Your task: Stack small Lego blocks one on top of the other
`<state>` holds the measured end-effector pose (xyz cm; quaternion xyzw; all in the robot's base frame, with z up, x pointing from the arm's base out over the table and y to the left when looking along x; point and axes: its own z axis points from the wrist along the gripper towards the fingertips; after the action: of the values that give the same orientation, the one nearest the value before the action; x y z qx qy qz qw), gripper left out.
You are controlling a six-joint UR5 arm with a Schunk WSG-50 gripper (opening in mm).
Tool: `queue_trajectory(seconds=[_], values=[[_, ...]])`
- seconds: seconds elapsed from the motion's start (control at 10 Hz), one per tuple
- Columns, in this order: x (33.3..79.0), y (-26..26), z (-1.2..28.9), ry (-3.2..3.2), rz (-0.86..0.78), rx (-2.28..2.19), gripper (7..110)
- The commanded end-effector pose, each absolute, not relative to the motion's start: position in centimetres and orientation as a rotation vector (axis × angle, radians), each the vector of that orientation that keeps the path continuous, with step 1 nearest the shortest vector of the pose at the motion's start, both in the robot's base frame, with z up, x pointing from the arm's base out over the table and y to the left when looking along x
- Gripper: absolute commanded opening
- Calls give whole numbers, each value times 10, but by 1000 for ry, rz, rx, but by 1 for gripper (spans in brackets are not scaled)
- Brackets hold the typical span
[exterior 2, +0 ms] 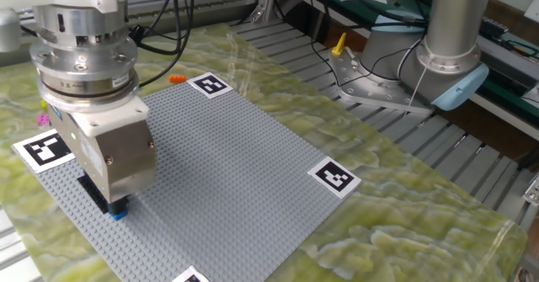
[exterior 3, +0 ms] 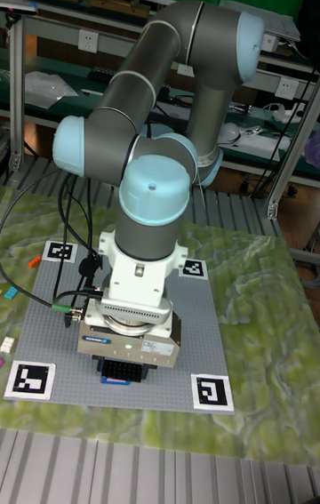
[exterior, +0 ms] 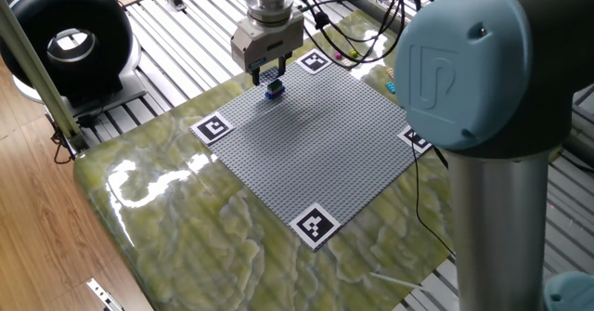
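Note:
A small stack of Lego blocks (exterior: pixel 274 89), green on dark blue, stands on the grey baseplate (exterior: pixel 316 153) near its far edge. My gripper (exterior: pixel 267 71) hangs just above the stack, fingers pointing down and apart, with a dark studded Lego piece held between them. In the other fixed view the gripper (exterior 2: pixel 112 204) covers most of the stack, and only a blue block (exterior 2: pixel 120 215) peeks out under the fingertips. The tall fixed view shows the gripper (exterior 3: pixel 124 372) low over the plate with a blue edge (exterior 3: pixel 110 379) under it.
Marker tags (exterior: pixel 212 126) (exterior: pixel 315 225) (exterior 2: pixel 334 178) sit at the baseplate's corners. Loose blocks lie off the plate: orange (exterior 2: pixel 177 79), pink (exterior 2: pixel 43 119), cyan (exterior: pixel 391 88). A black round device (exterior: pixel 65 34) stands at the far left. The arm's base (exterior 2: pixel 449 55) is on the right.

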<state>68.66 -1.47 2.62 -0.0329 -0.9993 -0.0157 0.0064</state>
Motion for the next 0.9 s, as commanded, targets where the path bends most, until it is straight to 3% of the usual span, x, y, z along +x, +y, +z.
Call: queue_trajectory(seconds=[0.0, 0.8], values=[[685, -13, 26, -3126, -78, -121, 7], [678, -16, 14, -3138, -54, -83, 7]])
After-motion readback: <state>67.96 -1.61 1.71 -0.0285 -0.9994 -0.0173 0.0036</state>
